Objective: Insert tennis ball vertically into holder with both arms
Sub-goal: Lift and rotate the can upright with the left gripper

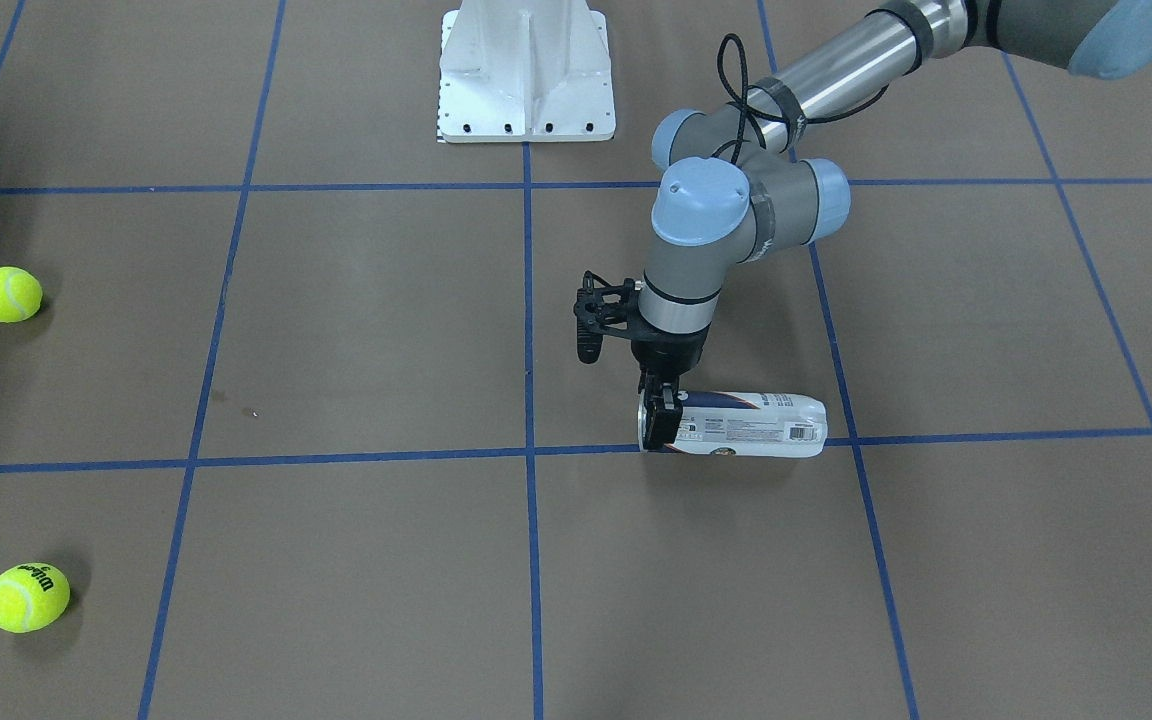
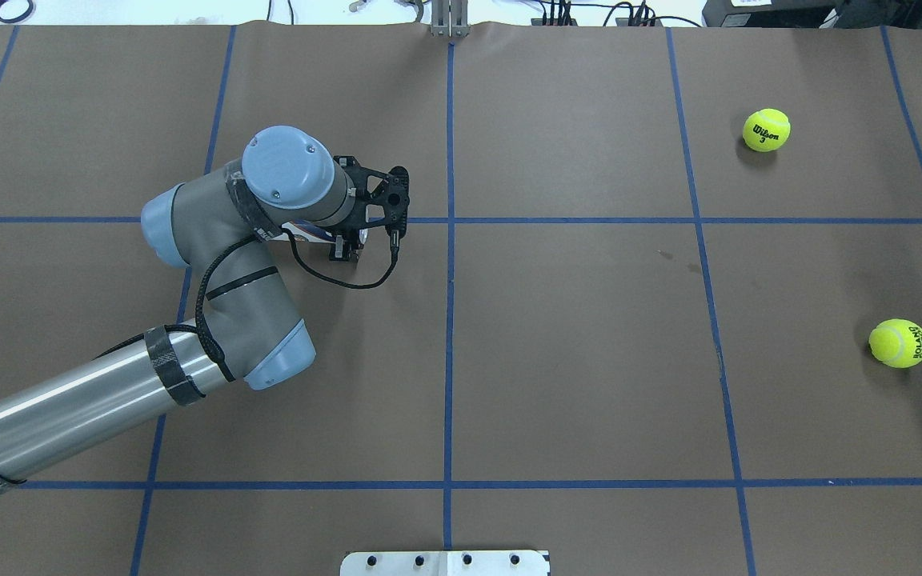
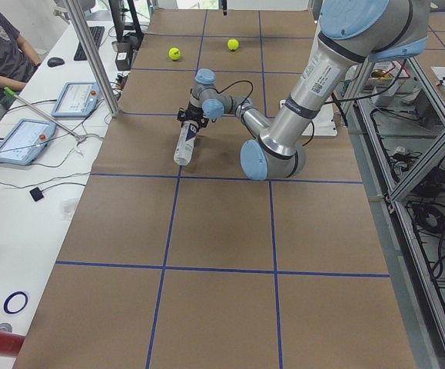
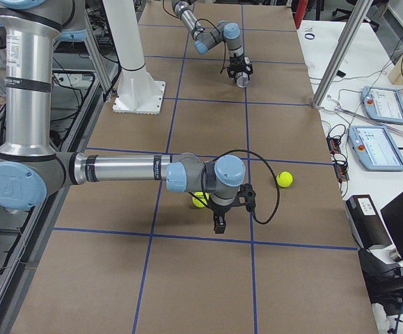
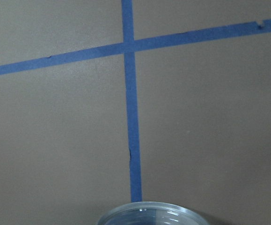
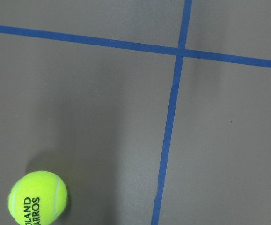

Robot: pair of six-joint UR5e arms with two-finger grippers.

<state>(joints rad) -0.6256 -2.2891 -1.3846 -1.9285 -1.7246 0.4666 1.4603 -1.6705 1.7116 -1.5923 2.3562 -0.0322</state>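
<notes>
Holder (image 1: 756, 422) lies on its side on the worktop (image 2: 573, 360), left of centre; my left pincer (image 1: 661, 418) is starting to close around its rim end. Far tennis ball (image 2: 766, 130) and near tennis ball (image 2: 898, 342) sit right, well apart. Right pincer (image 4: 219, 224) hangs near the latter; spread or pressed together, I cannot tell.

The left arm (image 2: 213, 240) hides most of the can (image 2: 305, 232) overhead; the wrist view cuts its rim. The right hand (image 4: 218, 224) is seen too poorly to judge whether it is open or closed, and a ball (image 4: 200, 200) is half hidden behind it.
</notes>
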